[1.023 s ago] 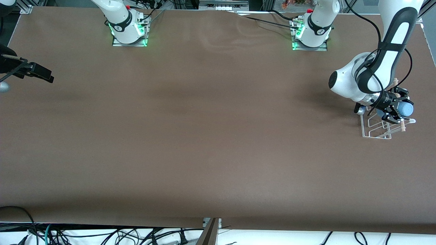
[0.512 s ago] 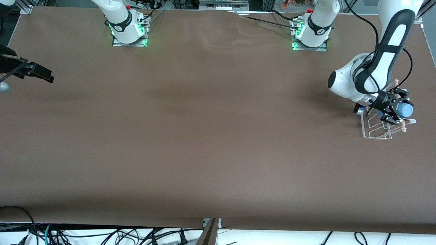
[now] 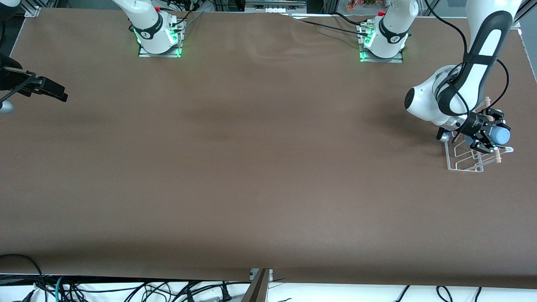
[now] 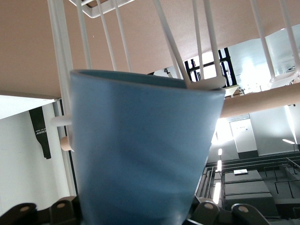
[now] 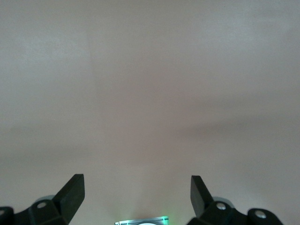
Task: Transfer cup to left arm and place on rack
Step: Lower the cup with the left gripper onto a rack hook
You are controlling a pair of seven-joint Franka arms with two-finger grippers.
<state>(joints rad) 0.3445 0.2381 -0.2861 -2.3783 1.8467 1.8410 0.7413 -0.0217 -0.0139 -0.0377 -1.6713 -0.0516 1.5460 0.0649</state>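
A wide brown desk (image 3: 251,167) fills the front view. Its part nearest the camera is plain cloth, with loose black cables (image 3: 126,289) hanging below its near edge.

Farther up, toward the left arm's end of the desk, stands the rack (image 3: 463,161), a small white wire frame with looped dividers and a light wooden dowel (image 3: 496,157) along one side. The left gripper (image 3: 486,135) hangs over the rack, its jaws pinching the cup (image 3: 500,135), a small light blue tumbler that lies tilted on its side above the wires. In the left wrist view the cup (image 4: 140,154) fills most of the picture, its rim touching a white wire hook (image 4: 206,83) of the rack (image 4: 61,70), with the dowel (image 4: 262,101) just beside it. The left arm (image 3: 478,63) bends down to this spot, a black cable looping around it.

At the right arm's end, the right gripper (image 3: 52,91) waits over the desk's edge, well apart from the rack. The right wrist view shows its jaws spread wide with nothing between them, over bare cloth (image 5: 150,93).

Farthest from the camera, both arm bases (image 3: 159,35) sit on the desk, with green lights at their feet.
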